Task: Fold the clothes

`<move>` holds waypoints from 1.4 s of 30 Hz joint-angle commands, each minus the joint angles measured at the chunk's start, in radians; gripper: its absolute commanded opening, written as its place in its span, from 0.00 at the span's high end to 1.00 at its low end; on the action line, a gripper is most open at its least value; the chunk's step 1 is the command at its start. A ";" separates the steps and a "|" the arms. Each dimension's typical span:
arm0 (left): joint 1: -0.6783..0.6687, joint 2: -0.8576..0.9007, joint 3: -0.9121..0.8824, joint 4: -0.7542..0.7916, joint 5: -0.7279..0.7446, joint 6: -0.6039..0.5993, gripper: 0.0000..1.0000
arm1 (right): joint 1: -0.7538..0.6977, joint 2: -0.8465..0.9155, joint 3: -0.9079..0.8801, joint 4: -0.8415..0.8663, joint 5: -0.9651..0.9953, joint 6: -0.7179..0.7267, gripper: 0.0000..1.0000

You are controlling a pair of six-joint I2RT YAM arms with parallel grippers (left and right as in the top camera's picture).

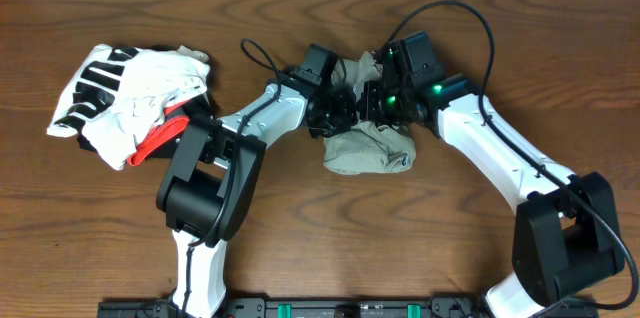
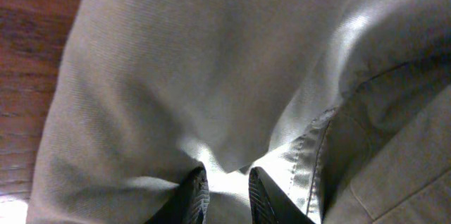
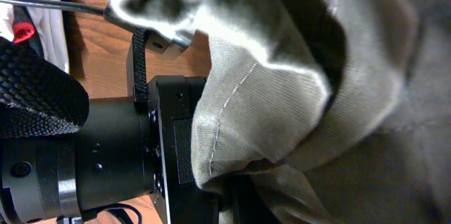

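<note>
The shorts lie bunched in a crumpled heap at the middle of the table, not yet spread flat, with part of them lifted to where the two arms meet. From both claws the cloth lies on both the near and far sides, and the heap is a little deeper than it is wide left to right. The left gripper is clamped on a ridge of fabric beside a stitched seam, its fingers nearly together. The right gripper is closed; cloth drapes over it in the wrist view, so it may be pinching a thin layer, but I cannot tell. Both claws sit side by side, equally near. The white bundle lies well apart to the left.
</note>
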 commanded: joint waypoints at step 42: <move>-0.016 0.050 -0.010 -0.014 -0.019 0.011 0.75 | -0.345 0.018 -0.035 -0.248 0.095 -0.176 0.99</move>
